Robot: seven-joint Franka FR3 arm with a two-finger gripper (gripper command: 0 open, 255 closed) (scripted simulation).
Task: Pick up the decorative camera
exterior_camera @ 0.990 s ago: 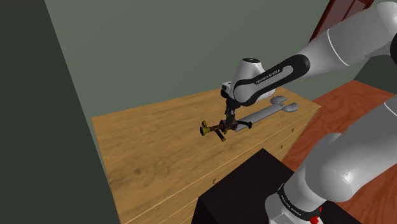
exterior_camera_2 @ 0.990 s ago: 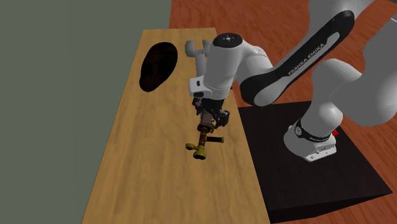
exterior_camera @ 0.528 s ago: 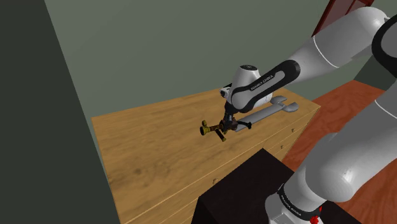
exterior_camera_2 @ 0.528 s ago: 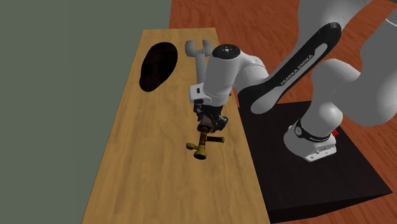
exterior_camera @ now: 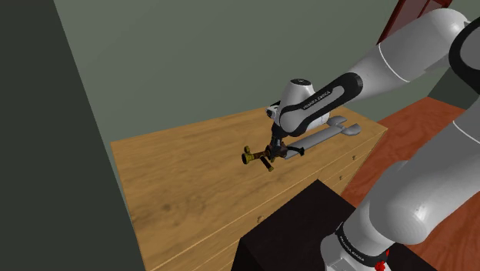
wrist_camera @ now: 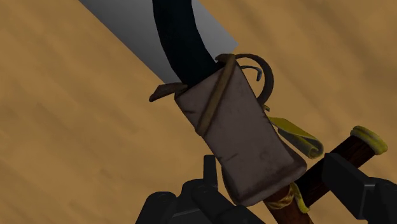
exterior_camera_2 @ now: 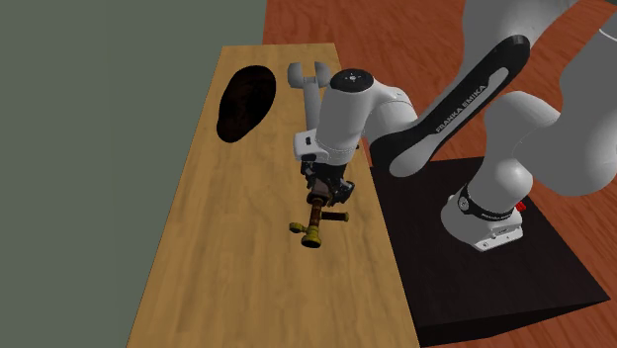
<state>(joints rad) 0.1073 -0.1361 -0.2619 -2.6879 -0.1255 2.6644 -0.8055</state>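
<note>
The decorative camera [exterior_camera: 259,158] is a small brown box on dark wooden legs with brass tips. It lies on its side on the wooden dresser top [exterior_camera: 185,173], close to the front edge. My black gripper [exterior_camera: 278,149] comes down on its box end. From the second exterior view the gripper [exterior_camera_2: 325,188] sits over the camera [exterior_camera_2: 315,227], whose legs stick out toward the viewer. In the wrist view the gripper [wrist_camera: 277,184] is open around the camera's [wrist_camera: 245,137] brown body and leg stem, with one finger on each side [wrist_camera: 347,179].
A pale grey long-handled object [exterior_camera: 332,132] lies on the dresser behind the gripper, also seen as [exterior_camera_2: 306,76]. A dark oval shape [exterior_camera_2: 245,101] lies farther along the top. The black stand [exterior_camera_2: 489,262] abuts the dresser front. A grey-green wall [exterior_camera: 192,61] backs the dresser.
The hand has sunk slightly onto the camera while the upper arm swung up, and the fingers are still open around it. Over the last half second nothing moves. The camera still lies on the dresser.
</note>
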